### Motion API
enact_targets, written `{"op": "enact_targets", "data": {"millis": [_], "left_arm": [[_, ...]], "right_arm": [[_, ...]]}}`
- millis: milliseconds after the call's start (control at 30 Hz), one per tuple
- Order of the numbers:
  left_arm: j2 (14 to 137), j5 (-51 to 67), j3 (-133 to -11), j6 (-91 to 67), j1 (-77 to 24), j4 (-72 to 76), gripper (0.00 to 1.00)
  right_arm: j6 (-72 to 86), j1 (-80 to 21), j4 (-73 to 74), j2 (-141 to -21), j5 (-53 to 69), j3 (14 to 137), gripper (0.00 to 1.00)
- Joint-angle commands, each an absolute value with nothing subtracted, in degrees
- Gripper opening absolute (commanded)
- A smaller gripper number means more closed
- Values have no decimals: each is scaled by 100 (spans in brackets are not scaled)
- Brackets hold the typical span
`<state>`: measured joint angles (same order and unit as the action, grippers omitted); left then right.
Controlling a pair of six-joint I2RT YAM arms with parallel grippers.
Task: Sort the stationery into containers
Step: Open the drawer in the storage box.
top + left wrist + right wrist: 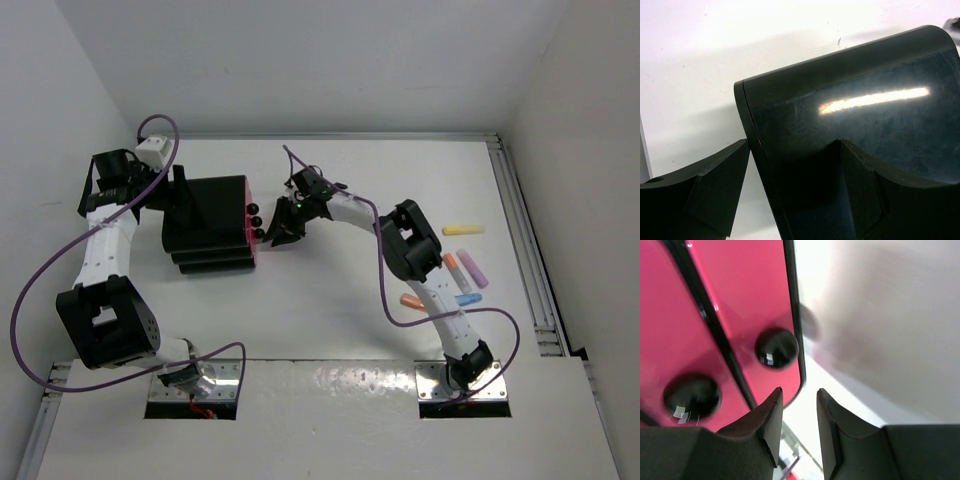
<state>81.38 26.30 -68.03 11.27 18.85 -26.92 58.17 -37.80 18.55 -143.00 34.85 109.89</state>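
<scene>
Looking from above, the right gripper (287,230) noses at the pink fronts of the black drawer box (205,210); the highlighters (472,268) lie close together on the table. Left wrist: the left gripper (795,145) gapes astride the box's back edge, unclamped. Right wrist: jaws slightly parted, empty, just under a round knob (776,347). Centre on it before closing.

Left arm (100,252) and right arm (440,300) are both white tubes with chunky black joint housings, a loose purple cable (14,322) looping along each. The right gripper (799,395) fingers (765,432) are matte black wedges
</scene>
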Motion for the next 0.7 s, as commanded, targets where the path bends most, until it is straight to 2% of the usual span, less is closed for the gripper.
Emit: {"op": "enact_targets", "data": {"millis": [0, 100, 233, 333, 667], "left_arm": [[8473, 2276, -6407, 1310, 1855, -3665, 78], [8490, 2294, -6407, 1257, 1819, -3630, 78], [8534, 2276, -6495, 1248, 1758, -3665, 78], [8526, 2241, -6513, 1248, 1740, -3683, 78], [8560, 2145, -6548, 1327, 1731, -3858, 78]], "right_arm": [[5791, -3472, 1083, -13493, 4006, 10523, 33], [5994, -3410, 704, -13403, 4358, 10319, 35], [6239, -3428, 247, -13447, 4675, 10169, 45], [6346, -3428, 44, -13517, 4834, 10169, 50], [6513, -3437, -562, -13974, 5063, 10634, 49]]}}
